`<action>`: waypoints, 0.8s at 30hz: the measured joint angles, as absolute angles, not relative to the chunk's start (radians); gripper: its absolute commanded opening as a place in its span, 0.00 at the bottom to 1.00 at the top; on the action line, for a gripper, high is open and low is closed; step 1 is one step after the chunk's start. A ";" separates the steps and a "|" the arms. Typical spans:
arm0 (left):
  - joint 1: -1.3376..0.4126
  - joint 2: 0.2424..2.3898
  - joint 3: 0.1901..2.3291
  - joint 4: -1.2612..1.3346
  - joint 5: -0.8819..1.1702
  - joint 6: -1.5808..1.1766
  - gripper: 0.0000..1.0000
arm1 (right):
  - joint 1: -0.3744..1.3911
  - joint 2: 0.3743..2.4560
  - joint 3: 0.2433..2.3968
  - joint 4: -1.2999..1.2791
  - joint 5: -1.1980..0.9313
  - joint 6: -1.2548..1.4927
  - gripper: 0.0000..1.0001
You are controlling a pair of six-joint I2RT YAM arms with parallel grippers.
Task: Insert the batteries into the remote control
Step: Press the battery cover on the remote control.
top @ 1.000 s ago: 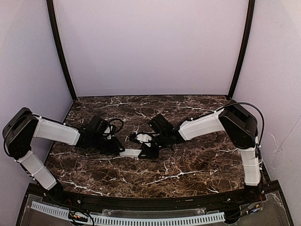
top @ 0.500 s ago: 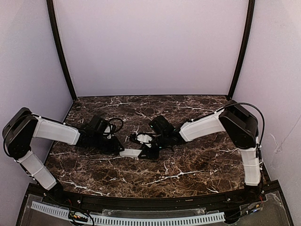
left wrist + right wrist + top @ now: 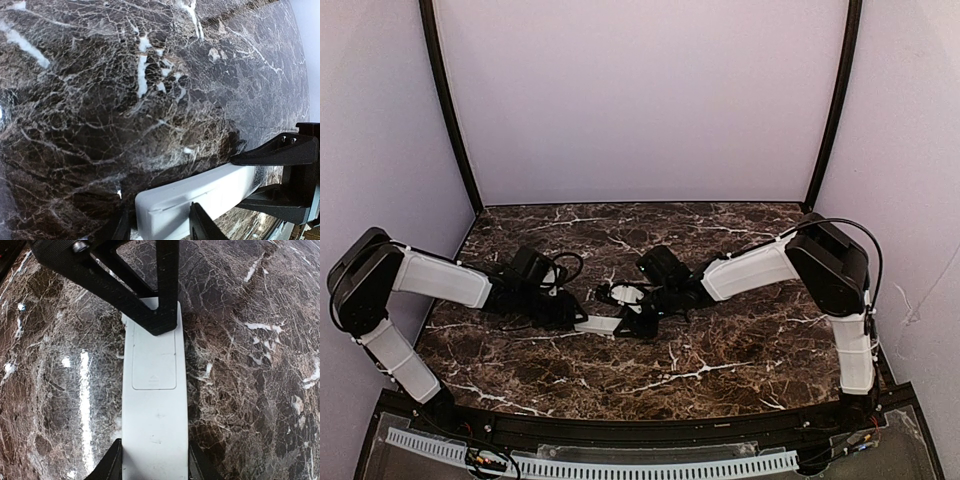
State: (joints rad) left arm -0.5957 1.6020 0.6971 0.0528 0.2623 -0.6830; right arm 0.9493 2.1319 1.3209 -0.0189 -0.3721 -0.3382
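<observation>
Movement is almost nil: my left gripper [image 3: 160, 227] is part open and my right gripper [image 3: 155, 465] stays clamped on the remote control [image 3: 155, 410]; its cover [image 3: 154, 360] looks unopened.

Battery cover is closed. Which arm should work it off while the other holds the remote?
Probably left. The left gripper sits at the battery cover end of the remote control; the right gripper clamps the plain end.

One remote control [image 3: 155, 405], two end effectors [image 3: 575, 319] [image 3: 626, 325], one marble table [image 3: 740, 360].
</observation>
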 measured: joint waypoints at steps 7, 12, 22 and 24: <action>-0.584 1.606 0.688 0.085 0.278 -0.720 0.31 | 0.949 2.131 1.310 -0.001 -0.372 -0.338 0.17; -0.574 1.606 0.678 0.108 0.289 -0.729 0.28 | 0.951 2.128 1.304 0.005 -0.366 -0.338 0.15; -0.569 1.608 0.664 0.142 0.326 -0.713 0.53 | 0.951 2.126 1.301 0.009 -0.364 -0.336 0.14; -0.569 1.609 0.660 0.158 0.344 -0.707 0.54 | 0.951 2.126 1.301 0.009 -0.364 -0.334 0.13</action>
